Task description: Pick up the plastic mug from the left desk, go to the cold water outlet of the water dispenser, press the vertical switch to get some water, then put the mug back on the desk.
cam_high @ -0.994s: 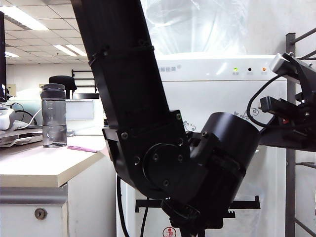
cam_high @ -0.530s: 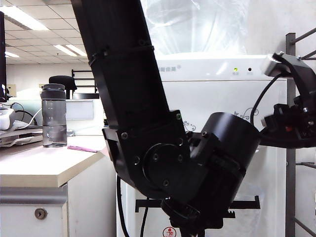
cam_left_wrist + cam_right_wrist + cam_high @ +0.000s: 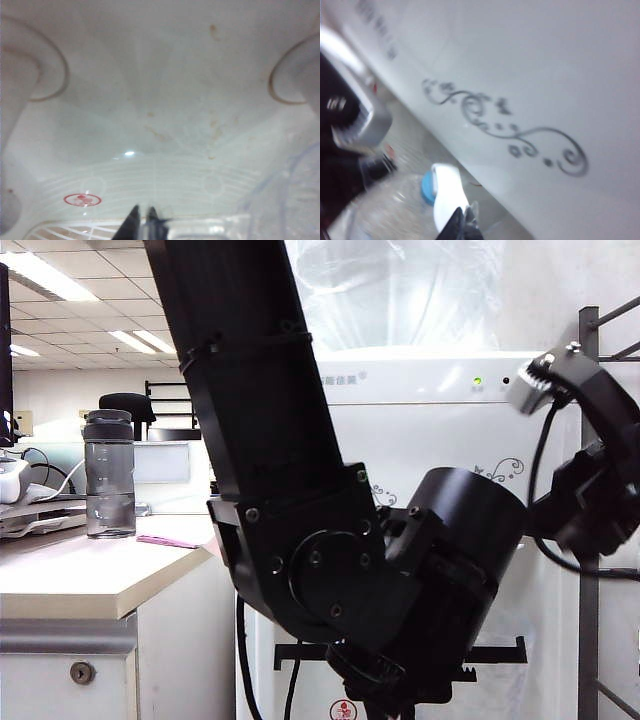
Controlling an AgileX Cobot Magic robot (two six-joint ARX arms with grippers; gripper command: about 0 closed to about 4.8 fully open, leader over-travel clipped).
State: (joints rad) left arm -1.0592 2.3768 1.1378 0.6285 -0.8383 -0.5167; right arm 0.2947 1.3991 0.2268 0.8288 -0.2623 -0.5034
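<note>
Two arms are seen before the water dispenser. In the exterior view, the left arm fills the middle, and the right arm's wrist is seen at 3 o'clock. The left desk lies at 8 o'clock, with a smoky bottle stood on it. The left gripper is found inside the dispenser's alcove, above the drip tray; its tips are pressed together on clear plastic of the plastic mug. The mug is held just under the cold water outlet. The right gripper, tips pressed together with nothing pinched, is placed just beside the vertical switch; whether contact is made cannot be told.
</note>
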